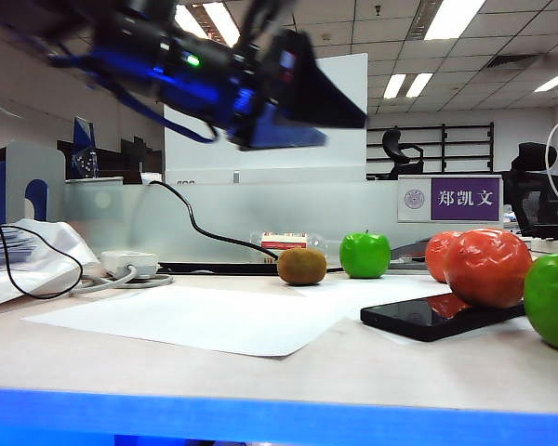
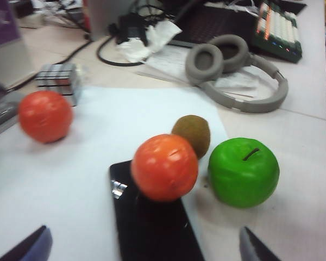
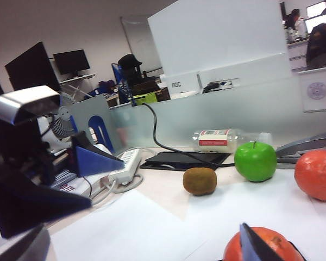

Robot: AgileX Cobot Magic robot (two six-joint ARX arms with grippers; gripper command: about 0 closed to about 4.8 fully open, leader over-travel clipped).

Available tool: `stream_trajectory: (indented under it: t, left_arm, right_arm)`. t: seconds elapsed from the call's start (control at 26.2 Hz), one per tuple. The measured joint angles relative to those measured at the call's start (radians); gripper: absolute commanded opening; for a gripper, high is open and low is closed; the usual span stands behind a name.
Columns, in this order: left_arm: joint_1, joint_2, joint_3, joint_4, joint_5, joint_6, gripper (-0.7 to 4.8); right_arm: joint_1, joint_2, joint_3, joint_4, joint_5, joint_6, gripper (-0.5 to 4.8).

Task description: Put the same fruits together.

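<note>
In the exterior view a brown kiwi (image 1: 301, 266) and a green apple (image 1: 365, 255) sit at the back of the table. Two orange-red fruits (image 1: 488, 268) (image 1: 439, 255) and a second green apple (image 1: 553, 302) stand at the right. My left gripper (image 1: 307, 116) hangs blurred high above the table, open and empty. Its wrist view looks down past its open fingertips (image 2: 30, 247) on an orange-red fruit (image 2: 164, 167), a kiwi (image 2: 191, 134) and a green apple (image 2: 243, 172). My right gripper (image 3: 141, 253) is high over the table, open and empty, one fingertip (image 3: 258, 244) in front of an orange-red fruit (image 3: 274, 244).
A black phone (image 1: 442, 316) lies under the near orange-red fruit, partly on white paper (image 1: 195, 316). A black-and-white cube (image 2: 58, 79), grey headphones (image 2: 236, 70) and a keyboard (image 2: 277, 27) lie beyond. Cables and a power strip (image 1: 128, 263) are at the left, a glass partition (image 1: 260, 218) behind.
</note>
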Motion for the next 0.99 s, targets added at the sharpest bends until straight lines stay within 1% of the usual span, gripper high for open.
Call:
stream_trajectory:
  t: [0.19,0.38,0.57,0.65,0.76,0.84,0.99]
  left_arm:
    - [-0.055,0.204,0.174,0.006,0.003,0.034,4.79]
    - [-0.089,0.305,0.278,-0.019,0.005,0.044,4.79]
    - [-0.119,0.398,0.372,-0.024,0.001,0.08,4.79]
    - [-0.13,0.433,0.411,-0.054,0.002,0.08,4.79]
    - [-0.135,0.451,0.434,-0.105,-0.016,0.08,4.79]
    - [-0.133,0.451,0.435,-0.109,-0.033,0.081,4.79]
    - [-0.108,0.433,0.435,-0.112,-0.054,0.081,4.79]
  right_arm:
    - [0.0,0.0,0.0,-0.038,-0.001,0.009,4.79]
    - [0.0,0.0,0.0,-0.047,-0.004,0.02,4.79]
    - [0.0,0.0,0.0,-0.061,-0.013,0.022,4.79]
    - [0.0,0.0,0.0,-0.071,-0.026,0.023,4.79]
    - [0.0,0.0,0.0,-0.077,-0.03,0.019,4.79]
    - [0.0,0.0,0.0,-0.083,-0.026,-0.006,4.79]
    - [0.0,0.04,0.001,-0.163,0.029,-0.067,4.79]
